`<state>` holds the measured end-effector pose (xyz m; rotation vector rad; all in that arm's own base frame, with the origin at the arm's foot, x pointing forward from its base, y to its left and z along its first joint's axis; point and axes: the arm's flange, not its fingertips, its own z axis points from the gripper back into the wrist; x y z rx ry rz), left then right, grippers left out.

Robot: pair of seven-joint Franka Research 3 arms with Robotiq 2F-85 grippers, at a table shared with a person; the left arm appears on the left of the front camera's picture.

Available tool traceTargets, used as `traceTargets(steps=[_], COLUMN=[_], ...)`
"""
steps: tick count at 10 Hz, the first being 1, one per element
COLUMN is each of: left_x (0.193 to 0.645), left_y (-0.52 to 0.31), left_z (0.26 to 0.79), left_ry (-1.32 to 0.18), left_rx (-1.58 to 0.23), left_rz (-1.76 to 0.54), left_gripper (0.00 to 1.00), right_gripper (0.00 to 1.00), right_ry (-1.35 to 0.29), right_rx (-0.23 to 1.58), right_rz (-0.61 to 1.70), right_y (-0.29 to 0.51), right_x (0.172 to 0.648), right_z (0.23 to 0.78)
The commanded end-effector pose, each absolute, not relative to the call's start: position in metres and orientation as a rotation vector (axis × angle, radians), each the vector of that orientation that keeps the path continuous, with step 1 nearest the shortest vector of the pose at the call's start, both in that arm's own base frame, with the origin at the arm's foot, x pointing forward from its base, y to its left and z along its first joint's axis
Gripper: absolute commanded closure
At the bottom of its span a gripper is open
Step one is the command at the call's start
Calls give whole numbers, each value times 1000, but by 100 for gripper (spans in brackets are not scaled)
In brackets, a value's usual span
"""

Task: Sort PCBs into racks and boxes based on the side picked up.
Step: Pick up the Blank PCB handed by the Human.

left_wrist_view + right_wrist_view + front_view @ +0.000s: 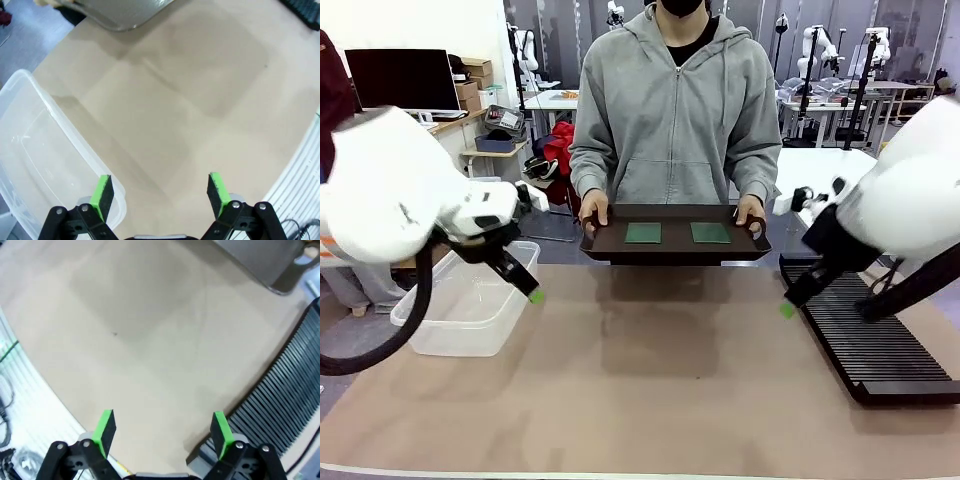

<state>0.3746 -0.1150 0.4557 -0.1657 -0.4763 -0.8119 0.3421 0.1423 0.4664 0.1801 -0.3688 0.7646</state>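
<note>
Two green PCBs (643, 233) (710, 232) lie flat on a dark tray (675, 250) that a person in a grey hoodie holds by both handles above the table's far edge. My left gripper (160, 191) hangs open and empty over the table beside the clear box (470, 305) (35, 165). My right gripper (162, 431) also stands open and empty, next to the near end of the black slotted rack (875, 335) (280, 400). In the front view the left gripper (533, 293) is at the box's right rim and the right gripper (788, 308) at the rack's left edge.
The tan table surface (650, 370) lies bare between the two arms. The tray's upper side shows at the top of both wrist views. Desks, a monitor and other equipment stand behind the person.
</note>
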Motion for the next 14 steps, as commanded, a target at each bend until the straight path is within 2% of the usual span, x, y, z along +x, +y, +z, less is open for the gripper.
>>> traceTargets(steps=[1,3,6,8,9,14], left_x=[374,376,366,369,368,368], left_y=[-90,-68,-37,-36,-37,-37], left_z=[493,527,560,557,567,568], left_ry=[-495,-640,-689,-680,-706,-703], left_rx=[-265,-216,-191,-165,-179,-170], left_rz=[-897,-875,-833,-805,-819,-818], left_gripper=[0,0,0,0,0,0], right_gripper=[0,0,0,0,0,0], right_ry=[-380,-435,-520,-627,-544,-553], right_rx=[213,296,300,245,286,269], right_rz=[789,775,725,675,698,685], right_y=[122,88,49,36,45,42], right_x=[327,324,309,308,308,307], right_z=[506,537,575,589,583,584])
